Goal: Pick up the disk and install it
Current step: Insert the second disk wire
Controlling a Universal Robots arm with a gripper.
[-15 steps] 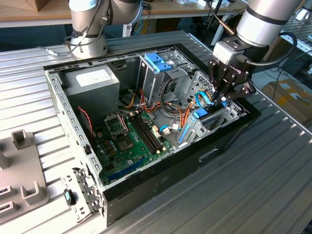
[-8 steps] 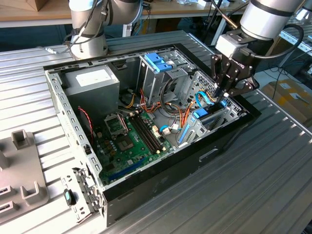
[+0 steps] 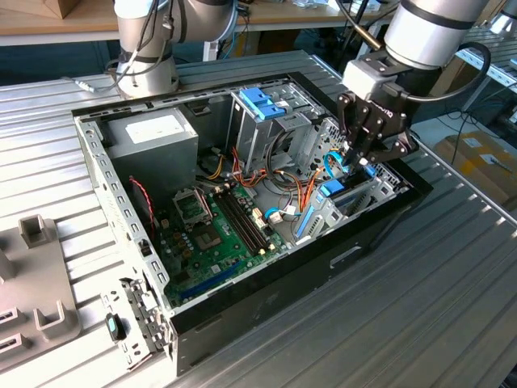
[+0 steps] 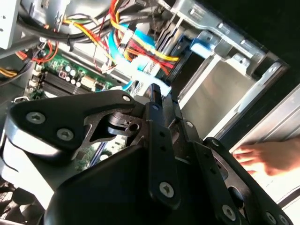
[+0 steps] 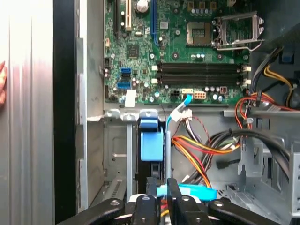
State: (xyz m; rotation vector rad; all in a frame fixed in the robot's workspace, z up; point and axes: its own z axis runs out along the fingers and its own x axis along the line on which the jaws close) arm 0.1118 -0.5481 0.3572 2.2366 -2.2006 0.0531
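The disk (image 5: 151, 143) stands on edge in the drive bay at the front of the open computer case (image 3: 266, 291). Its light blue carrier rail faces up, and the dark body sits down in the slot. In the exterior view the disk (image 3: 334, 192) lies at the case's right end, just below my gripper (image 3: 355, 155). In the first wrist view my gripper (image 5: 161, 190) hovers over the disk's near end with its fingers (image 5: 174, 194) drawn together and a light blue cable visible between them. In the second wrist view my gripper (image 4: 157, 99) points at a light blue cable (image 4: 140, 77).
Bundles of orange, yellow and red wires (image 5: 197, 154) run beside the bay. The green motherboard (image 5: 178, 51) covers part of the case floor. A metal drive cage with a blue bracket (image 3: 262, 103) stands behind. A person's hand (image 4: 267, 157) rests on the ribbed table outside the case.
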